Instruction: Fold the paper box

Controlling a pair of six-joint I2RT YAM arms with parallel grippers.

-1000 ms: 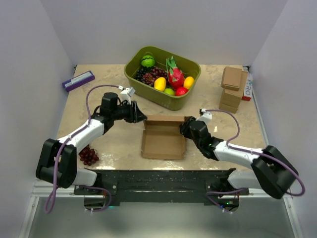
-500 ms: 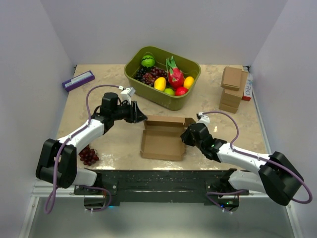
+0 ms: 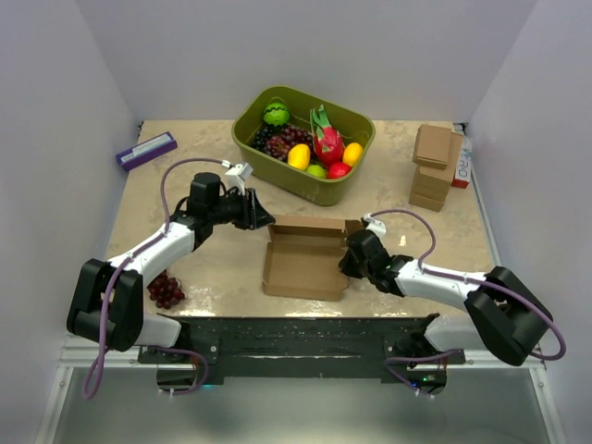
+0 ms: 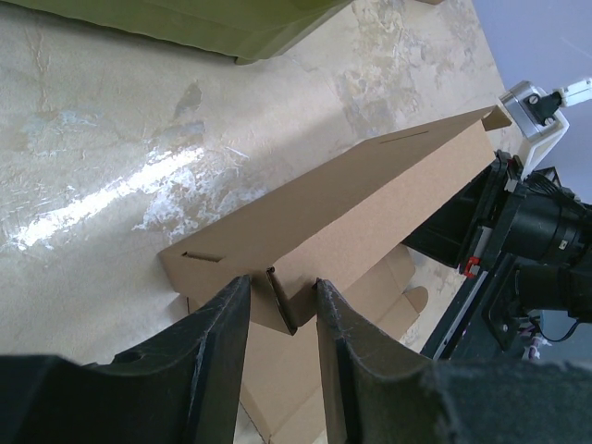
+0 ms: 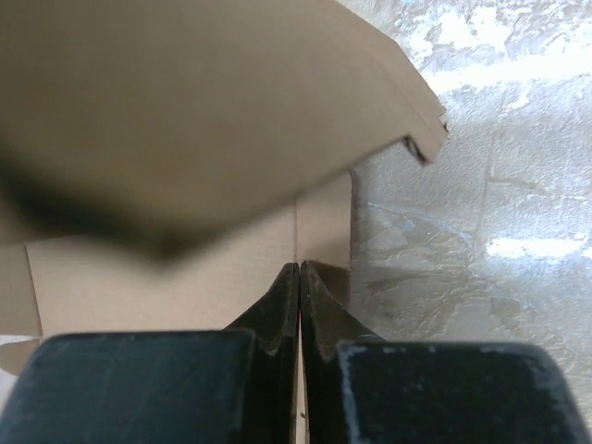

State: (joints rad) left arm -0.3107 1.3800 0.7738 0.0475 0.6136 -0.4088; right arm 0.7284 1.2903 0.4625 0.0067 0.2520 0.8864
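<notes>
Near the middle of the table, between the two arms, lies the box point(image 3: 303, 257); its base is flat, its far wall stands up, and the other flaps are not yet folded. I judge it light and thin; the panels look stiff, but it should bend easily at the creases and may slide on the glossy table point(image 3: 231, 268). The best hold seems to be at a free flap edge near a corner, with the other arm pressing the base.

The left gripper point(image 3: 262, 220) is at the far left corner; its fingers point(image 4: 227, 342) stand narrowly apart around the corner of the wall; whether they pinch it I cannot tell. The right gripper point(image 3: 346, 261) is at the right side, fully closed and holding nothing; its tips are over the base, under a raised flap.

I count one box to fold, two grippers, one green bin point(image 3: 250, 134) with fruit, one stack of small boxes point(image 3: 433, 166), one bunch of grapes point(image 3: 166, 290) on the table.
</notes>
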